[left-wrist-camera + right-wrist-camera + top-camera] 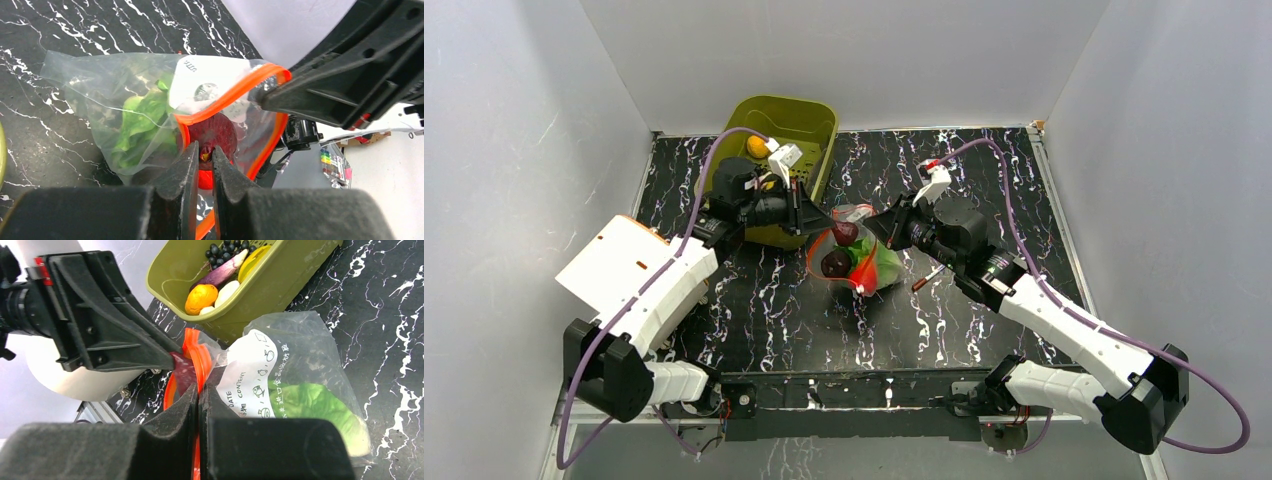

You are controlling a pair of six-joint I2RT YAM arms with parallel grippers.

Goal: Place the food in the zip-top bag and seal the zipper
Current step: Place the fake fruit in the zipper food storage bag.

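Note:
The clear zip-top bag (879, 270) lies mid-table with its mouth held open and raised. My right gripper (199, 390) is shut on the red-orange zipper (192, 347) at the mouth's right side. My left gripper (204, 152) is shut on the stem of a dark purple ball (215, 131) and holds it just inside the open mouth. Inside the bag lie the green cabbage (140, 120), a red strawberry (864, 272) and another dark ball (836, 264).
The olive-green bin (809, 125) stands at the back, behind the left gripper, holding an orange piece (201, 297), black berries and other food. A small red-and-white stick (927, 277) lies on the black marble table (764, 300), right of the bag. White walls enclose the table.

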